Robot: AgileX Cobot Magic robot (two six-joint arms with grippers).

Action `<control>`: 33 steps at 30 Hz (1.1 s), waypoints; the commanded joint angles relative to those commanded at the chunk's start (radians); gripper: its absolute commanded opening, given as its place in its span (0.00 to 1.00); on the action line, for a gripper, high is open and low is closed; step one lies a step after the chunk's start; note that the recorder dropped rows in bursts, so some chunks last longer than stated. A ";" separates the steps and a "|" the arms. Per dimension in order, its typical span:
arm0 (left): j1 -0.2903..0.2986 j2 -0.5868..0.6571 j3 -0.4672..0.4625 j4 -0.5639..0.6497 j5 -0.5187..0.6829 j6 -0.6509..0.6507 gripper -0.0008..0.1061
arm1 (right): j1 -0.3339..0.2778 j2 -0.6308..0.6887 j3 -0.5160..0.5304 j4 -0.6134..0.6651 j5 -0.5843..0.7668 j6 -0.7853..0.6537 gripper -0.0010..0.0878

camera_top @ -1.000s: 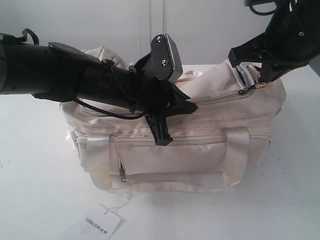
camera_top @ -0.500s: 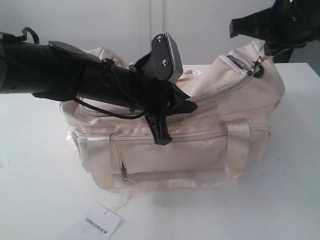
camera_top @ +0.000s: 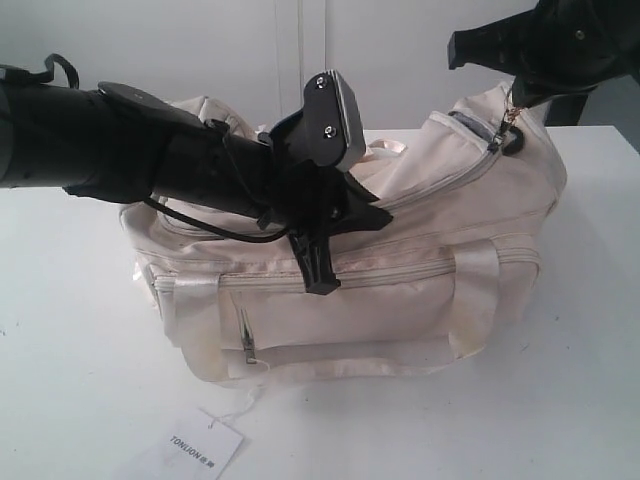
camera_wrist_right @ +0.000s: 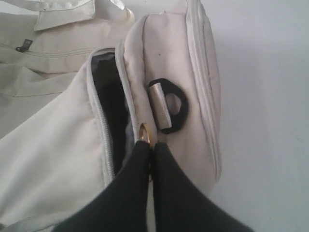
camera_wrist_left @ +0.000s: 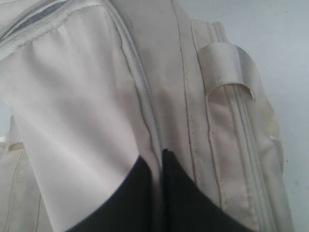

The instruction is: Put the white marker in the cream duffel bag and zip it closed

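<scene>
Raised further: right end of bag [camera_top: 400,290], hoisted by right gripper [camera_wrist_right: 148,145], jaws pinched on zip pull [camera_wrist_right: 145,131] | left gripper [camera_wrist_left: 161,155] clamped on bag fabric | bag on table [camera_top: 80,380], long axis left-right

A bare robot test bench: a lab setup, not a home.

Under the cream duffel bag [camera_top: 400,290] is a plain white table [camera_top: 80,400], and behind the bag stands a blank white wall [camera_top: 200,50] of flat panels with a thin seam. My two black arms reach over the bag: the left arm [camera_top: 100,140], with a loose cable [camera_top: 200,225] and a bolted-on camera block [camera_top: 335,115], and the right arm [camera_top: 560,45]. In front of the bag lies its paper hang tag [camera_top: 205,447], on a string.
</scene>
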 joint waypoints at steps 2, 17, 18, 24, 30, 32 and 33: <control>0.000 -0.002 0.000 0.000 0.000 0.000 0.01 | 0.000 0.000 0.000 0.017 0.000 -0.012 0.01; 0.002 -0.111 0.000 0.191 0.022 -0.275 0.54 | 0.000 0.000 0.000 0.041 0.037 -0.015 0.01; 0.002 -0.117 0.000 0.204 0.027 -0.307 0.54 | 0.000 0.000 0.000 0.041 0.042 -0.015 0.01; 0.002 -0.177 0.000 0.293 0.075 -0.456 0.54 | 0.000 0.000 0.000 0.041 0.058 -0.018 0.01; 0.002 -0.234 0.000 0.401 0.226 -0.518 0.54 | 0.000 0.000 0.000 0.041 0.062 -0.018 0.01; 0.002 -0.244 0.000 0.442 0.251 -0.557 0.54 | 0.000 0.000 0.000 0.041 0.068 -0.018 0.01; 0.002 -0.246 0.000 0.474 0.257 -0.582 0.54 | 0.000 0.000 0.000 0.041 0.071 -0.018 0.01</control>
